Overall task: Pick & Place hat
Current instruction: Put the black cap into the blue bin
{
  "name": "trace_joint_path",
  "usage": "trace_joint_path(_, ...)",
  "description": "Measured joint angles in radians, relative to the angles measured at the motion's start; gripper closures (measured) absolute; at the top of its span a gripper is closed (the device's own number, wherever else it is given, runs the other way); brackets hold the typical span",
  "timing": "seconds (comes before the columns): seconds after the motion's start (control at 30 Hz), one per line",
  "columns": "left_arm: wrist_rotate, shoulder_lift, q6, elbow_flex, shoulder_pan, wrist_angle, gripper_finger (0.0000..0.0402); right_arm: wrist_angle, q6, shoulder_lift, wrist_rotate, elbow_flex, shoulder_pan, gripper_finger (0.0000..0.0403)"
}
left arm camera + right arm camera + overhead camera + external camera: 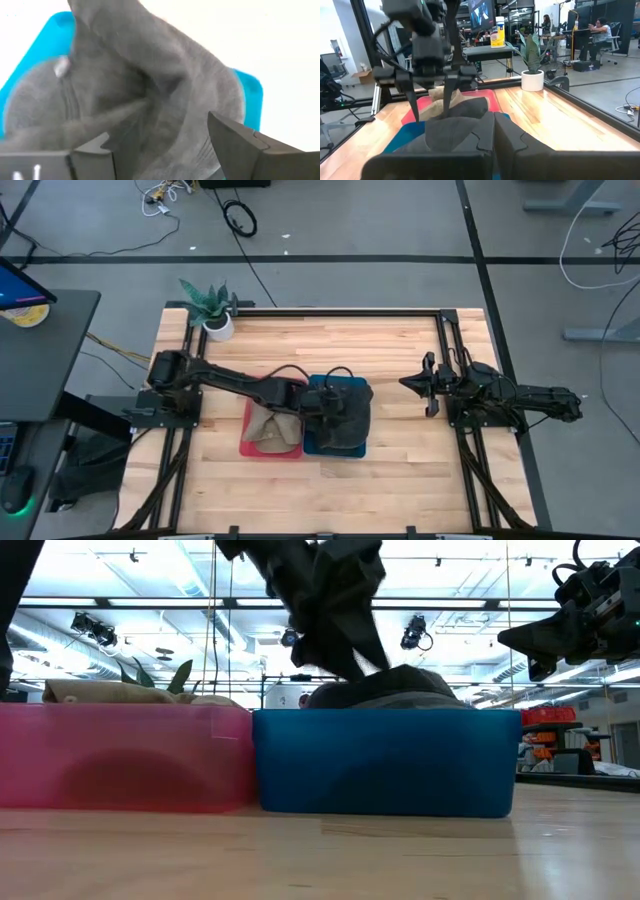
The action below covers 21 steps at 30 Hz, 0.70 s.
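A dark grey hat lies in the blue bin, its crown showing above the rim. My left gripper hangs open just above it, pointing slantwise down. In the left wrist view a raised fold of the hat stands between the two fingers. My right gripper is shut and waits at the table's right side, level and clear of everything. My left gripper stands open over the hat's raised fold, one finger on either side, coming slantwise from above. One fingertip reaches down to the fold's top. Whether it touches the cloth I cannot tell.
A pink bin with a tan hat adjoins the blue bin on its left. A potted plant stands at the far left corner. Bare wood lies between the bins and the right arm and along the near edge.
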Motion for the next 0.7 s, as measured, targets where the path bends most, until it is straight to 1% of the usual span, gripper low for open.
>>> trace_joint_path(0.1, -0.014, -0.021, 0.002, 0.001, -0.004, -0.004, 0.0163, 0.000, 0.000, 0.000, 0.000, 0.000, 0.000, 0.0394)
trace_joint_path(0.23, -0.014, -0.058, 0.018, 0.001, -0.004, -0.027, 0.0164, 0.000, 0.000, 0.000, 0.000, 0.000, 0.000, 0.0394)
trace_joint_path(0.37, -0.017, -0.101, 0.113, 0.004, -0.011, -0.051, 0.0171, 0.000, 0.000, 0.000, 0.000, 0.000, 0.000, 0.0394)
trace_joint_path(0.5, -0.029, -0.158, 0.224, 0.004, -0.021, -0.039, 0.0176, -0.002, 0.000, 0.000, 0.000, 0.000, 0.000, 0.0394)
trace_joint_path(0.57, -0.042, -0.177, 0.221, 0.005, -0.030, -0.045, 0.0176, -0.002, 0.000, 0.000, 0.000, 0.000, 0.000, 0.0394)
trace_joint_path(0.7, -0.063, -0.192, 0.146, 0.005, -0.052, -0.028, 0.0177, -0.002, 0.000, 0.000, -0.001, 0.000, 0.000, 0.0394)
